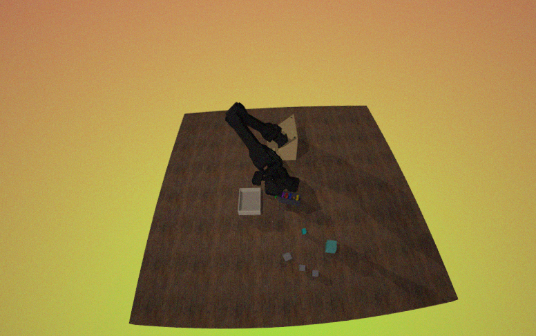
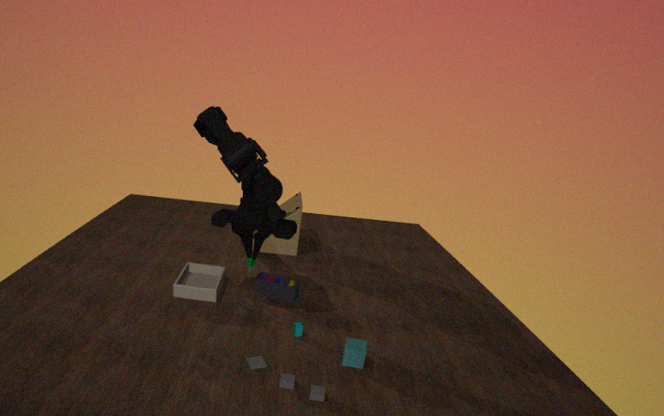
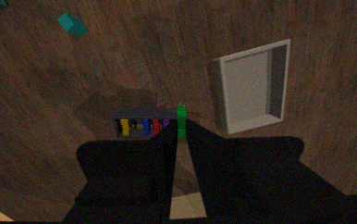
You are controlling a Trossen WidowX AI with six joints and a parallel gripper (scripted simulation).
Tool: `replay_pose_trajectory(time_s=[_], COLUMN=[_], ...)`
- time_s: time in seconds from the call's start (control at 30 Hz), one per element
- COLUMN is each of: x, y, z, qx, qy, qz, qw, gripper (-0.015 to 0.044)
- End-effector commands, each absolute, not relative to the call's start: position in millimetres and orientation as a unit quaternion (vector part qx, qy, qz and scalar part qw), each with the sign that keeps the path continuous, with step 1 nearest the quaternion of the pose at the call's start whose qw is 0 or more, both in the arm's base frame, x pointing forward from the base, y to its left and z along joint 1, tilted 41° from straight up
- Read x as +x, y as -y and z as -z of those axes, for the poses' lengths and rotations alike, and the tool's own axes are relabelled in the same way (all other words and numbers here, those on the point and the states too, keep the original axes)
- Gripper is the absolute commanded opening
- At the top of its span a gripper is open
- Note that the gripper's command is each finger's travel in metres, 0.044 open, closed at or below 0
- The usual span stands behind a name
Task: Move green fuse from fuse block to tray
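Observation:
My gripper is shut on the green fuse and holds it in the air, between the fuse block and the tray. The dark fuse block stands on the table with yellow, blue, red and purple fuses still in it. The white tray is empty and lies beside the block, apart from it. The fuse hangs clear of both.
A tan wedge stands behind the arm. A small teal block, a larger teal block and three small grey blocks lie nearer the front of the wooden table.

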State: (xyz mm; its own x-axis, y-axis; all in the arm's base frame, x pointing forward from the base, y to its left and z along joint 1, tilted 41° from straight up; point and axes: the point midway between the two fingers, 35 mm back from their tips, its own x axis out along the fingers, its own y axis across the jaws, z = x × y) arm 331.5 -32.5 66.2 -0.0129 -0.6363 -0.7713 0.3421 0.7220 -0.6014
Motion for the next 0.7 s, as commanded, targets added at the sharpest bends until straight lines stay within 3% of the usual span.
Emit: replay_pose_trajectory(time_s=[0.0,0.37,0.67], x=[329.3,309.3,307.6], y=[58.2,120.6,126.8], z=[-87.9,-142.4,-142.6], qx=[-0.122,-0.129,-0.130], qy=[-0.617,-0.614,-0.613], qz=[0.355,0.364,0.364], qw=[0.691,0.689,0.688], gripper=[0.0000,0.0000,0.0000])
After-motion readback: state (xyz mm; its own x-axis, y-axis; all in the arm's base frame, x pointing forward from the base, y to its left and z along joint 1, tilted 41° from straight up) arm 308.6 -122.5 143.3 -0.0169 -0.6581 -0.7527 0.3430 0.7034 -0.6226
